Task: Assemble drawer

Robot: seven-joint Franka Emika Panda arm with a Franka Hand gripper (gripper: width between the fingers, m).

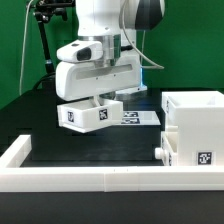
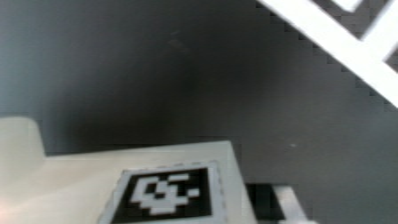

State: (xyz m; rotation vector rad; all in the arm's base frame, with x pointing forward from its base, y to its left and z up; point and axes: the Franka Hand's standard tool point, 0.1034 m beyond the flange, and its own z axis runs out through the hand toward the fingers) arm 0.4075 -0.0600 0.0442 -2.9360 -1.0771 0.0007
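Fingers (image 1: 100,99) clamp a white tagged box (image 1: 86,114), held above the table (image 1: 90,148); marker board (image 1: 140,117) behind, drawer body (image 1: 195,130) on the exterior view's right, rail (image 1: 60,176) in front.

The drawer box (image 1: 196,130) sits at the exterior view's right, marker board (image 1: 138,118) behind.

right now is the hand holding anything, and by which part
Yes, the hand holds a white tagged drawer piece by its upper edge, lifted off the table.

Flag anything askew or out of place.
The box in the claw is about level, only turned at an angle to the exterior camera. The cabinet stands upright. Nothing looks spilled or broken.
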